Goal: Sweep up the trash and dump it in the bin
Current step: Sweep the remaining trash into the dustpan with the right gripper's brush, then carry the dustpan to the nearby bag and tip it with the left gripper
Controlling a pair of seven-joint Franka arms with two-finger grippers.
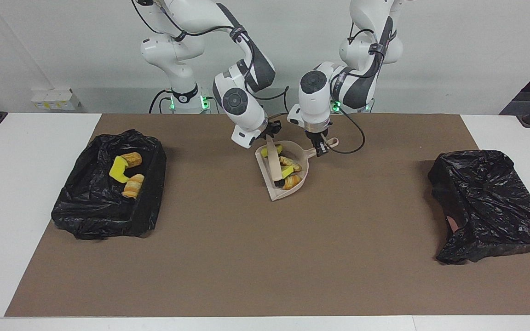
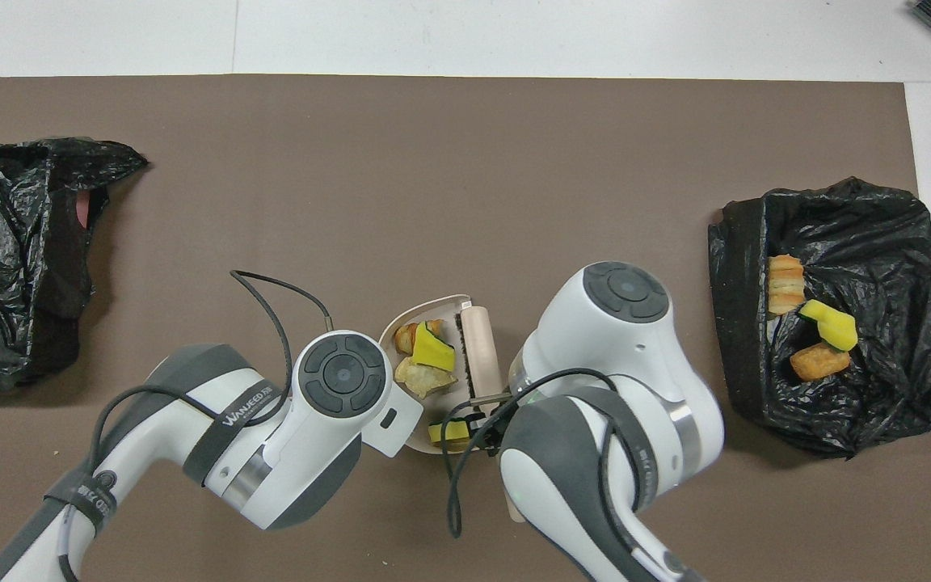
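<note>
The beige dustpan (image 1: 298, 162) (image 2: 395, 332) lies mid-table, close to the robots. My left gripper (image 1: 319, 147) is shut on its handle. My right gripper (image 1: 269, 132) is shut on the handle of a beige brush (image 1: 273, 162) (image 2: 478, 346), whose head lies inside the pan. The trash (image 1: 291, 180) (image 2: 431, 351), yellow sponge scraps and tan bread-like chunks, sits in the pan beside the brush. The black-bag-lined bin (image 1: 91, 210) (image 2: 878, 212) stands toward the right arm's end of the table and holds several more scraps. In the overhead view both wrists cover the gripper tips.
A second crumpled black bag (image 1: 488, 207) (image 2: 5, 234) lies toward the left arm's end of the table. A brown mat (image 1: 265, 257) covers the table between the two bags. A black cable (image 2: 275, 295) loops from the left wrist.
</note>
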